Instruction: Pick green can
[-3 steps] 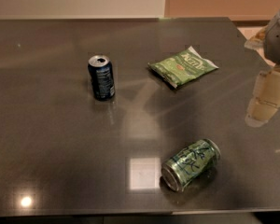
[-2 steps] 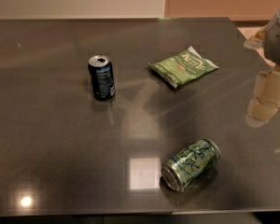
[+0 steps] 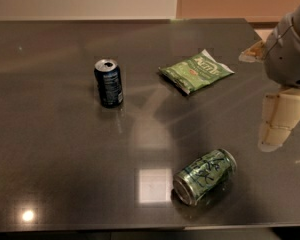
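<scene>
Desk (image 3: 50, 149), dark and glossy, carrying three items; I list them left to right, with the rig last.

1. Dark blue can (image 3: 108, 82): upright, top opened, left of centre. Not my target.

2. Snack bag (image 3: 196, 71): flat, green, lying toward the back, right of centre. Not my target.

3. Green can (image 3: 205, 176): my target. It lies on its side near the front edge, right of centre, well apart from both other items. The body is light green with dark scribbled lettering and silver ends. One end faces front-left, the other back-right. I see no dents. Being round and on its side, I judge it may roll if nudged.

4. Gripper (image 3: 279, 118): at the far right edge, only partly in view. It appears to hang above the desk, back and to the right of the green can, and is not touching it. The jaws are open.

Step in hand: I judge this to be the approach, with nothing grasped yet.

Next move calls for: carrying the gripper left and down over the green can. The jaws should span its body across the width, not end to end, and close without shoving it.
</scene>
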You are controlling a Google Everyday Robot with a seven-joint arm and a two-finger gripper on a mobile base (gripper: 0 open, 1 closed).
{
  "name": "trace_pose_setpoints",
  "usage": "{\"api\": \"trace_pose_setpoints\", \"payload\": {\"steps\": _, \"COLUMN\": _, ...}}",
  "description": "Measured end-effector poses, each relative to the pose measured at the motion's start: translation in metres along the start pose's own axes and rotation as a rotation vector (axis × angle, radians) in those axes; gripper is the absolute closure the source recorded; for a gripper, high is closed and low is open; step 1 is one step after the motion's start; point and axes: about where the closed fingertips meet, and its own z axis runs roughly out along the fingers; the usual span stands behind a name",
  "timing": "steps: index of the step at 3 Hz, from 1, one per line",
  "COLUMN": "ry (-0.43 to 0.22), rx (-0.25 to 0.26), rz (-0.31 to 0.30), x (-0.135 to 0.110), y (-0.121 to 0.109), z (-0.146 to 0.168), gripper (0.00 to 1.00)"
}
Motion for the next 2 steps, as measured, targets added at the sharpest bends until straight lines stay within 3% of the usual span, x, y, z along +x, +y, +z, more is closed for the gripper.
{"api": "trace_pose_setpoints", "payload": {"steps": 2, "ry": 0.021, "rx": -0.052, "rz": -0.194, "x": -0.025, "y": 0.021, "z": 0.028, "gripper": 0.0}}
